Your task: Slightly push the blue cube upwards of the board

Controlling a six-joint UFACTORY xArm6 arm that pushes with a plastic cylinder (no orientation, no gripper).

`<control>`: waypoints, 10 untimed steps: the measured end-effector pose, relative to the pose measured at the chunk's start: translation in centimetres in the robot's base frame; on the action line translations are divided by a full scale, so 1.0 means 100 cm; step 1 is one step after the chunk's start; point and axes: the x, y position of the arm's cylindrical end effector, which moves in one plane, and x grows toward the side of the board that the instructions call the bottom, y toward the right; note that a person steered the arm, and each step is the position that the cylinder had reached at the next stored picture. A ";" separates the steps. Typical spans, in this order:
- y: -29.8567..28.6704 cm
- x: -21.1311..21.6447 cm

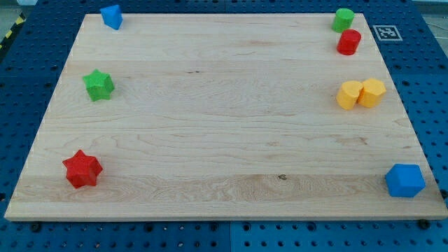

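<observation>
Blue cube sits bottom-right; my tip unseen.

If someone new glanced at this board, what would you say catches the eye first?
Probably the bare middle of the pale wooden board, with every block pushed out to its edges. A red star block sits at the view's bottom left and a large blue block at the bottom right. Two yellow blocks touch on the right. My tip is not visible.

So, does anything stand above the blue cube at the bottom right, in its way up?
Nothing near. The blue cube has bare board above it; the yellow blocks lie well higher, slightly left. My tip does not show.
</observation>
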 end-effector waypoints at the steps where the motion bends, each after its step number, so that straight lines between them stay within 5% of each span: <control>1: -0.004 0.000; 10: -0.091 -0.006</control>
